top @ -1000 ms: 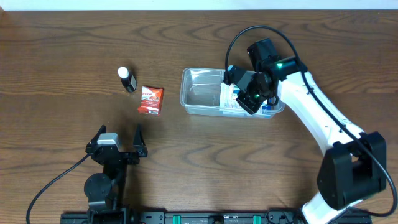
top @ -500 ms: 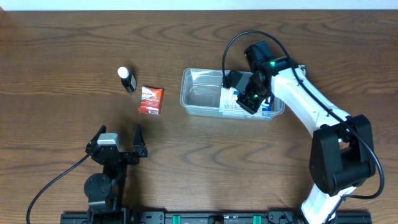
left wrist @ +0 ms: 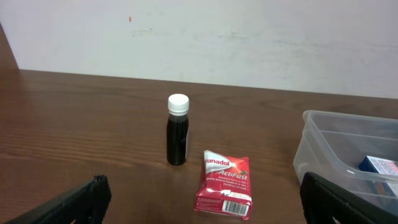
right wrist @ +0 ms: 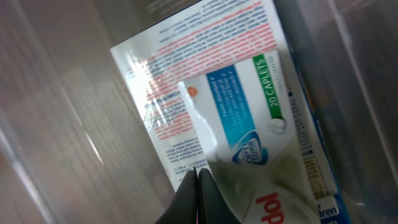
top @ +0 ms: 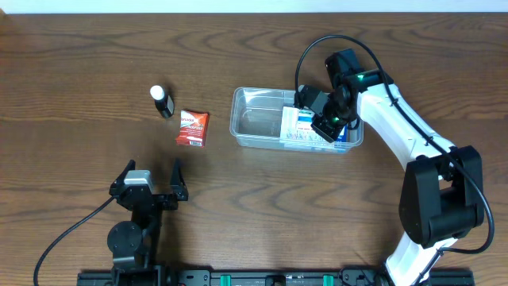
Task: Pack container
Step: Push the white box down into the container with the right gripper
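Observation:
The container, a clear tub, stands at mid-table. In its right half lies a blue-and-white box. My right gripper hangs over that box, inside the tub. In the right wrist view its fingers are shut with nothing between them, tips just above the printed box. My left gripper rests near the front edge, open and empty. In the left wrist view the left gripper faces a red packet and a dark bottle.
The red packet and the white-capped bottle lie on the table left of the tub. The tub's corner shows at the right of the left wrist view. The left half of the tub holds nothing.
My right gripper has shifted a little to the right over the tub, still shut, uncovering more of the box. The left arm has not moved.

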